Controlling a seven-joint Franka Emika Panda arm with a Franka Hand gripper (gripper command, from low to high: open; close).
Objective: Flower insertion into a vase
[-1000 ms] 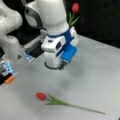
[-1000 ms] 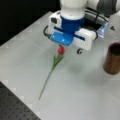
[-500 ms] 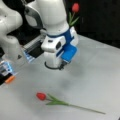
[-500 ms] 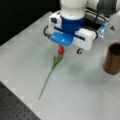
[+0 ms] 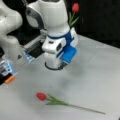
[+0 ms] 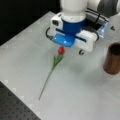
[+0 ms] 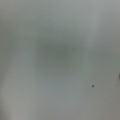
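Note:
A red flower point(image 5: 41, 96) with a long green stem lies flat on the grey table in both front views; its head point(image 6: 60, 50) shows just below the gripper's blue and white body. The gripper point(image 5: 54, 65) hangs above the table, off to the side of the flower, without touching it. One black fingertip shows below the body, and the wrist view shows only bare table. The brown vase point(image 6: 113, 59) stands upright at a front view's right edge, apart from the gripper. Behind the arm a second red flower point(image 5: 75, 7) rises upright, its base hidden.
The arm's white base point(image 5: 10, 32) and blue-lit fittings point(image 5: 7, 68) stand at a front view's left. A black perforated board point(image 6: 13, 107) borders the table point(image 6: 80, 95) at a front view's bottom left.

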